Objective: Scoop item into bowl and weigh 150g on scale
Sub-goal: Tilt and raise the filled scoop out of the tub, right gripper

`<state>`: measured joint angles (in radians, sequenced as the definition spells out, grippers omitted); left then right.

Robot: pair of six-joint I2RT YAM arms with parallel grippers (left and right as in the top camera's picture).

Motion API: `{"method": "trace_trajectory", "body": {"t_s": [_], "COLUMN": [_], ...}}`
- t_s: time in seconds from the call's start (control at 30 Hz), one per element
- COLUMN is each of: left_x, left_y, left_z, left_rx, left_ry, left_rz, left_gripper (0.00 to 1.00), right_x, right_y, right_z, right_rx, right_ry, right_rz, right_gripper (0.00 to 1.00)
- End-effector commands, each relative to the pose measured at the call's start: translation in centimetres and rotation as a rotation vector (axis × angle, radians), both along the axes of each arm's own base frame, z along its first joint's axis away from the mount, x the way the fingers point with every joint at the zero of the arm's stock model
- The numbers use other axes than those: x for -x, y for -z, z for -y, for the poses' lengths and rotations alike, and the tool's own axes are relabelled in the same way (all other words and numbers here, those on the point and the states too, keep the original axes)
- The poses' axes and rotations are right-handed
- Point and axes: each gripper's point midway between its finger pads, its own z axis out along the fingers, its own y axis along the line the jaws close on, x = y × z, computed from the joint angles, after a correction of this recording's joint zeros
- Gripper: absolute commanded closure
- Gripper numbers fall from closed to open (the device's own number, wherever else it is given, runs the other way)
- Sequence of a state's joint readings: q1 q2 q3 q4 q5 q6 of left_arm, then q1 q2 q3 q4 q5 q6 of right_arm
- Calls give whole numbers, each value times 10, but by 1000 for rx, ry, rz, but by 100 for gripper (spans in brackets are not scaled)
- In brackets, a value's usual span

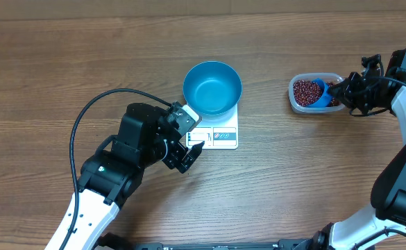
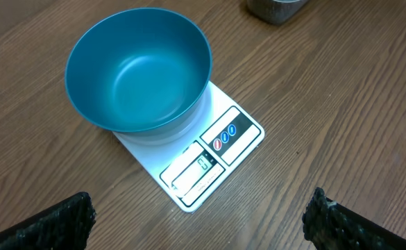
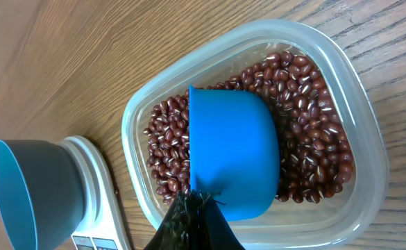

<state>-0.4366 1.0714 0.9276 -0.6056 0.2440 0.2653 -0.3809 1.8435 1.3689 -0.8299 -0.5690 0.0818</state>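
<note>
Right now the right jaws are pinched together on the handle end of the small blue scoop (image 3: 234, 160). Its cup lies just ahead of them, pressed into the beans (image 3: 314, 104) inside the clear tub (image 3: 369, 146). Only the cup's outer wall shows, so I cannot tell whether it carries a load.

The left jaws are spread wide with nothing between them, hanging over the bare tabletop (image 2: 341, 90). Just ahead of them lies the scale (image 2: 237, 132), its display edge nearest. On its farther part rests the bowl (image 2: 182, 83), upright and quite empty, without one bean in it. The display is too small to read.

I judge the task barely begun. The bowl is set on the scale and the scoop is in the beans, but every load has yet to be carried across, tipped in and checked against the target weight.
</note>
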Motion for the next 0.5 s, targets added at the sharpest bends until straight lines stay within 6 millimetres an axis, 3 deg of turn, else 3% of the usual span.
{"method": "trace_trajectory", "body": {"t_s": [0.0, 0.3, 0.47], "left_x": [3, 3, 3], "left_y": [-1, -1, -1], "left_z": [0, 0, 0], "left_rx": [7, 7, 7], "left_ry": [12, 12, 12], "left_rz": [4, 3, 3], "left_gripper": [0, 1, 0], "right_x": [8, 8, 11], "right_y": [23, 23, 23], "right_z": [5, 7, 20], "right_rx": [19, 20, 18], "right_ry": [12, 18, 50], "right_rz": [-68, -65, -67], "right_gripper": [96, 96, 96]}}
